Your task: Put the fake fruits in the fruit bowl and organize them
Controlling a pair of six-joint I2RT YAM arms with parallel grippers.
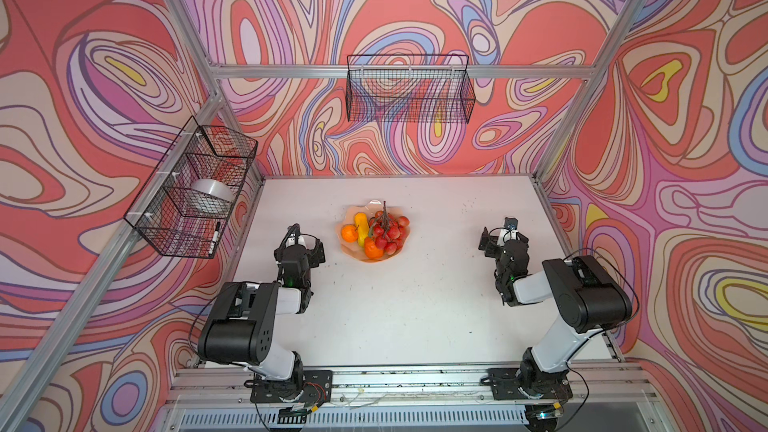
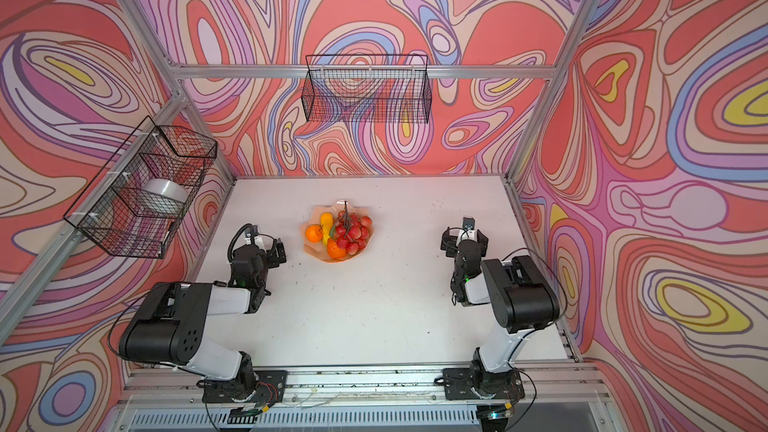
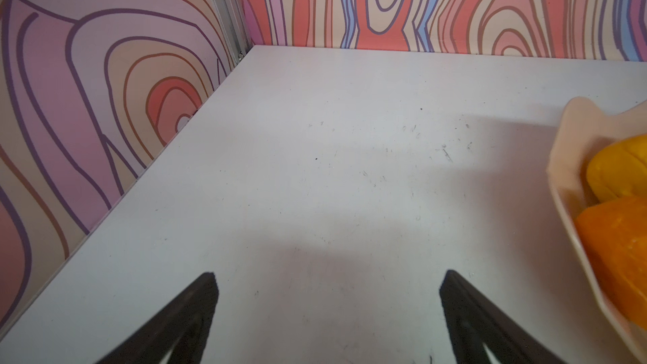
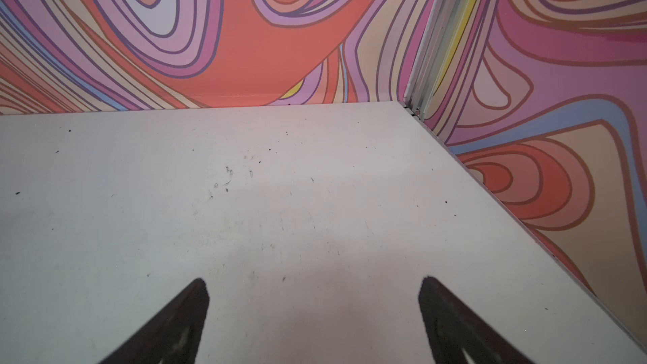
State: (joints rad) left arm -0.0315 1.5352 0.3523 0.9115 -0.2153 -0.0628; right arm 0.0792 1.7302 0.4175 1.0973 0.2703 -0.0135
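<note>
The fruit bowl (image 1: 351, 213) sits mid-worktop (image 1: 415, 305) and holds the fake fruits (image 1: 372, 249): two oranges, the elongated yellow fruit (image 1: 360, 227) lying far-to-near, and the red berry cluster (image 1: 390, 231). The bowl is near the left tool (image 3: 329, 283), off to that arm's right, and well apart from the right tool (image 4: 315, 283). Both tools are spread wide, gripping and touching nothing. No fruit shows outside the bowl, so the task looks finished.

Bare table (image 1: 415, 305) rings the heaped fruit bowl (image 1: 351, 214); left basket (image 1: 195, 189) and rear basket (image 1: 409, 89) jut from the walls overhead.
</note>
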